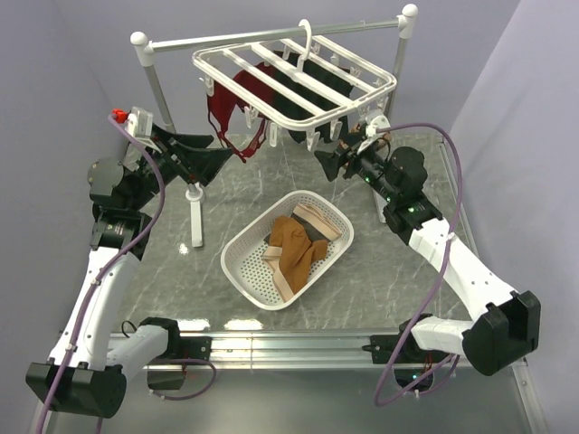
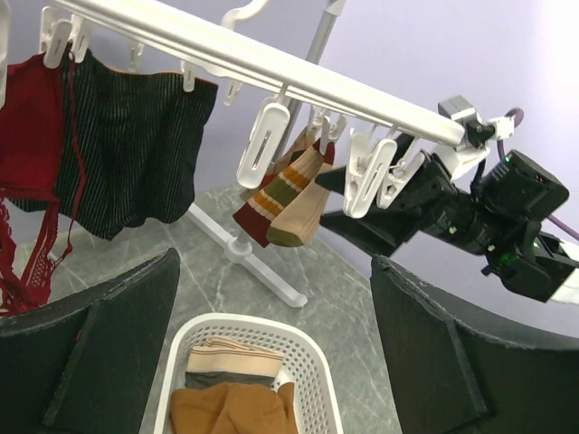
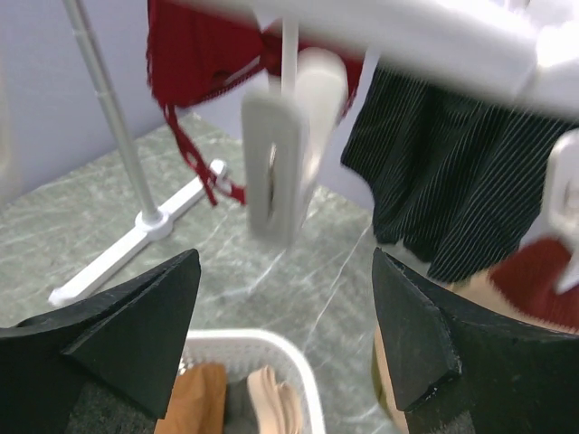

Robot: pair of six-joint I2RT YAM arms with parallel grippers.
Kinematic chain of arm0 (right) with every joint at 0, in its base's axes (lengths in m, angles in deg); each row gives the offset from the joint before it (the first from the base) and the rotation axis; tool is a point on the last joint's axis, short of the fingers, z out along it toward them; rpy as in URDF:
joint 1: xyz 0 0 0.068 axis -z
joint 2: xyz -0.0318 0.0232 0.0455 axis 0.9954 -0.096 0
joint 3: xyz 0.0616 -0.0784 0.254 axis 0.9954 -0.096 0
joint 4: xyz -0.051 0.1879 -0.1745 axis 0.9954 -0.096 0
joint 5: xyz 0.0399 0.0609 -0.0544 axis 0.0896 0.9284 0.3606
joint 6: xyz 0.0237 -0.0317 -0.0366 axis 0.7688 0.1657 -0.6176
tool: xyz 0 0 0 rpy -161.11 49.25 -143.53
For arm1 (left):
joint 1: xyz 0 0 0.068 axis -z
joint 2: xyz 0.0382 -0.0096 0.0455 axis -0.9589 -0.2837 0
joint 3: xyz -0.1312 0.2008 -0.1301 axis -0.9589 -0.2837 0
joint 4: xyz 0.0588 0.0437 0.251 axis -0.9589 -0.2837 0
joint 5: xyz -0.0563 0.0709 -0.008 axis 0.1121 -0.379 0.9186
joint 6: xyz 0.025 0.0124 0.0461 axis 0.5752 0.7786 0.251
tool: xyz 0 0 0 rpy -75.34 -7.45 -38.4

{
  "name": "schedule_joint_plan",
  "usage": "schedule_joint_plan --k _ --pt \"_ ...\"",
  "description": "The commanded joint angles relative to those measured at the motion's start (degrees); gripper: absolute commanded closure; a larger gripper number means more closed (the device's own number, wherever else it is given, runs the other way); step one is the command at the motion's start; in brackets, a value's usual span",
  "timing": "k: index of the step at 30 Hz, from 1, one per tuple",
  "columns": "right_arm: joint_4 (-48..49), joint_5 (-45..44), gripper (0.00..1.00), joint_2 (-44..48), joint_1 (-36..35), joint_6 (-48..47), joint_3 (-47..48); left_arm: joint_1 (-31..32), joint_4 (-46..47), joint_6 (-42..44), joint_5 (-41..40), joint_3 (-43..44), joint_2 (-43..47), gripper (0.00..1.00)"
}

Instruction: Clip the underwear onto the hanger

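The rust-brown underwear (image 1: 294, 250) lies in the white perforated basket (image 1: 244, 271) at the table's middle; it also shows in the left wrist view (image 2: 233, 410) and the right wrist view (image 3: 194, 402). The white hanger (image 1: 294, 77) hangs from the rail at the back, with clips (image 2: 263, 143) dangling under its bars. My left gripper (image 1: 220, 156) is open and empty, raised left of the hanger. My right gripper (image 1: 326, 163) is open and empty, below the hanger's near right edge, with a clip (image 3: 282, 163) just ahead of it.
A red lace garment (image 1: 237, 113), a dark striped garment (image 2: 127, 154) and striped socks (image 2: 288, 194) hang on the hanger. A beige striped piece (image 1: 318, 220) and a dark grey piece lie in the basket. The rail's white foot (image 1: 195, 221) stands left of the basket.
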Motion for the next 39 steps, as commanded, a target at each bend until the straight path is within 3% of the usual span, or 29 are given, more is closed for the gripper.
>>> schedule_joint_plan --k 1,7,10,16,20,26,33,37,39 --pt "5.72 2.63 0.17 -0.72 0.98 -1.49 5.26 0.53 2.39 1.30 1.92 2.88 0.97 0.08" --pt "7.39 1.05 0.22 -2.13 1.16 -1.23 7.03 1.23 2.47 1.56 1.57 3.24 0.53 0.09" --pt "7.04 1.22 0.36 -1.96 1.25 -1.06 6.85 1.50 2.65 1.65 2.18 3.85 0.18 0.10" --pt "4.67 3.16 0.86 0.41 0.90 -0.97 5.54 3.25 5.71 1.12 6.21 4.73 -0.44 0.14" --pt "2.48 1.93 1.00 1.64 -1.12 -1.14 6.41 7.80 5.30 2.52 7.73 6.66 -1.32 0.20" --pt "-1.57 -4.13 1.00 2.61 -8.06 -1.49 7.56 20.19 1.78 6.04 -1.99 8.42 -2.28 0.31" --pt "-3.15 -6.69 1.00 1.82 -12.55 0.18 8.52 28.73 -0.33 2.70 -12.29 11.58 -7.81 0.49" --pt "-4.21 -7.74 1.00 1.12 -13.95 0.44 9.58 33.83 -4.72 5.60 -23.52 14.39 -10.45 0.50" --pt "-4.91 -7.83 1.00 0.77 -14.48 0.44 10.10 34.89 -6.22 4.91 -26.36 16.76 -12.47 0.42"
